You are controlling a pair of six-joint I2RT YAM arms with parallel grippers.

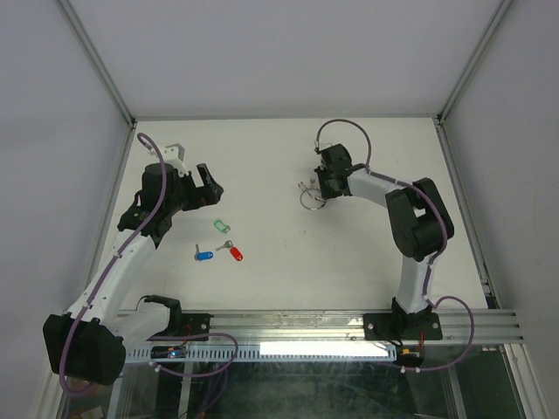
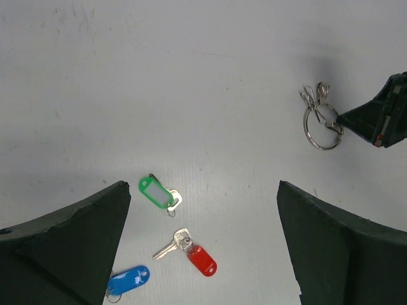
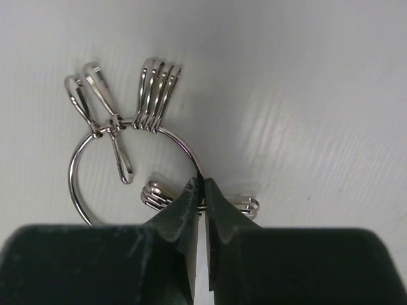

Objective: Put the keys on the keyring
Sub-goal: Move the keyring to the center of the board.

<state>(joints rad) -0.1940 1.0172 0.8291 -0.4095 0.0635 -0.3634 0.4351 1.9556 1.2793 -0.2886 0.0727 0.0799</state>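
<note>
The keyring point(image 3: 180, 138) is a thin silver wire ring with several plain silver clips fanned around it, lying on the white table right of centre point(image 1: 311, 197). My right gripper point(image 3: 203, 185) is shut on the ring's wire at its right side, its jaws pressed together on it point(image 1: 321, 185). The keys lie apart from the ring at mid-left: green point(image 1: 220, 225), blue point(image 1: 203, 257) and red point(image 1: 236, 254). In the left wrist view the green key point(image 2: 156, 192), red key point(image 2: 202, 260) and blue key point(image 2: 129, 280) lie below my open, empty left gripper point(image 2: 202, 187), which hovers above them point(image 1: 206, 182).
The keyring point(image 2: 321, 121) and the right gripper's tip point(image 2: 380, 119) show at the far right of the left wrist view. Grey enclosure walls and metal frame posts point(image 1: 98, 65) bound the white table point(image 1: 262, 148). A rail point(image 1: 314, 327) runs along the near edge.
</note>
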